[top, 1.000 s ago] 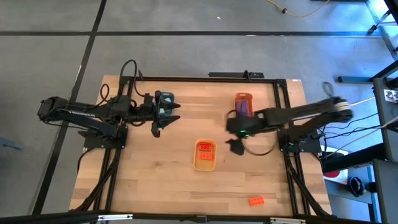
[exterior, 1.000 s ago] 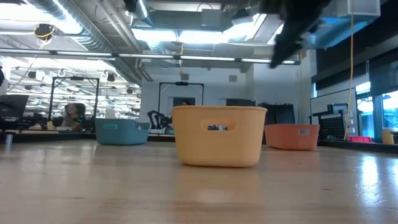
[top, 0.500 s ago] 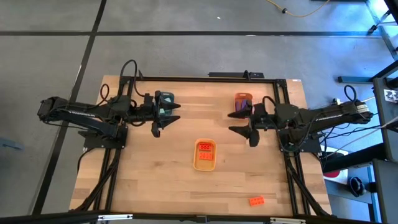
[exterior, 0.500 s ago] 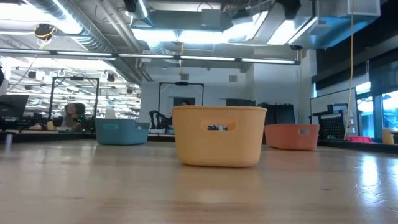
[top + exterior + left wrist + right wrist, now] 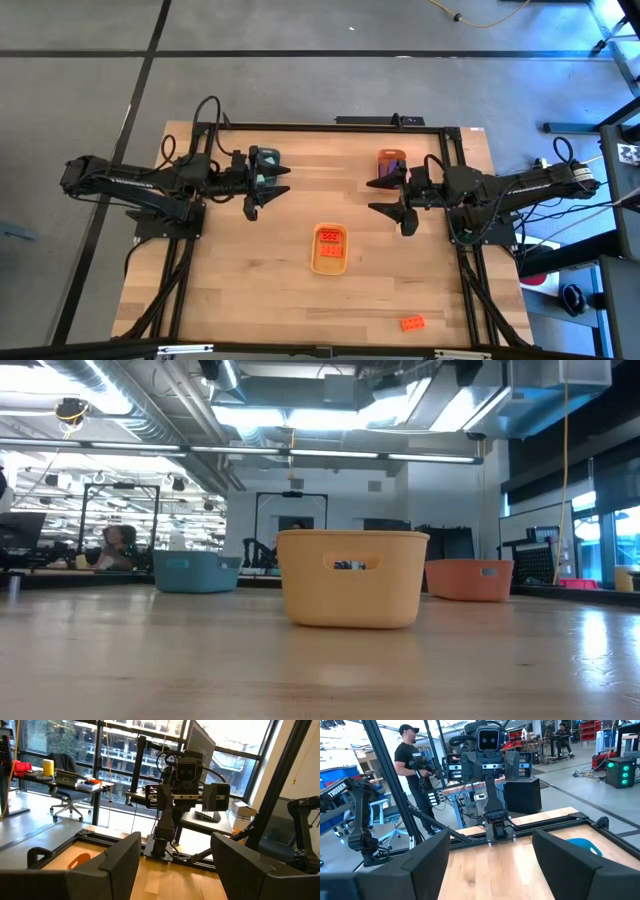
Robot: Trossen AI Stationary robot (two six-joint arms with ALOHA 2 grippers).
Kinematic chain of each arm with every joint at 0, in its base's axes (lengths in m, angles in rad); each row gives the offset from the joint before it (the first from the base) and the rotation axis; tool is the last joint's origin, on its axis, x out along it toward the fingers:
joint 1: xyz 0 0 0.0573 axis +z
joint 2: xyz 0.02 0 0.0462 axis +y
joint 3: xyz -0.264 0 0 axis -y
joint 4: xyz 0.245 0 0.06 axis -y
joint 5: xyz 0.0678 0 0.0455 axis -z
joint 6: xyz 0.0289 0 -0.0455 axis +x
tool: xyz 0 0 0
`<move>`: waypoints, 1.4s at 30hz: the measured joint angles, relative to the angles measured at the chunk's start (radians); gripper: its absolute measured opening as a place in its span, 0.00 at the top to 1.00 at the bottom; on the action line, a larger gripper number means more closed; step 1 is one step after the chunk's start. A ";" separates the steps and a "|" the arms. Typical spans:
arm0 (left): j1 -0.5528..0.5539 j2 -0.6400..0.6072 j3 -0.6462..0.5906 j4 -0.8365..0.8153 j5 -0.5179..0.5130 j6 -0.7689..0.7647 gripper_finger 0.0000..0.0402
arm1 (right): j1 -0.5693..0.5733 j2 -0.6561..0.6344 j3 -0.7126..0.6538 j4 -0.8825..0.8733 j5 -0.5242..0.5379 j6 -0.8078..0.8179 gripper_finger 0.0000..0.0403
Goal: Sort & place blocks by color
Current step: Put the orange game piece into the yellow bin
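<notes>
Wood is what the high view mostly shows: a pale plank counter point(image 5: 250, 290) with two dark arms reaching in from either side. The left claw point(image 5: 270, 187) hangs above the far left part of the counter, its fingers spread apart and holding nothing, over a blue oblong plastic tray point(image 5: 266, 160) that shows only partly beneath it. The right claw point(image 5: 393, 195) hangs above the far right part, fingers also spread and empty, just beside an orange oblong plastic tray point(image 5: 391, 160). Between the two arms and nearer the front sits a yellow oblong plastic tray point(image 5: 329, 262) with two orange-red studded toy bricks point(image 5: 330, 243) lying in it. A third orange-red studded brick point(image 5: 411, 323) lies alone on the bare wood near the front right corner, well apart from all the trays.

From the low view, the yellow tray point(image 5: 350, 595) stands in the middle, the blue tray point(image 5: 195, 572) behind it on one side and the orange tray point(image 5: 468, 579) on the other.

Through the left wrist view, the left claw's two dark fingers point(image 5: 115, 865) stand wide apart, with the opposite arm's base beyond.

Through the right wrist view, the right claw's fingers point(image 5: 427, 862) are likewise wide apart; the blue tray point(image 5: 580, 845) shows just past one of them, and a person in a dark shirt point(image 5: 410, 757) stands in the room behind.
</notes>
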 joint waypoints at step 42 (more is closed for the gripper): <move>0.000 0.000 -0.001 0.000 -0.007 0.005 0.42 | 0.567 0.409 0.469 -1.239 -0.344 0.608 0.29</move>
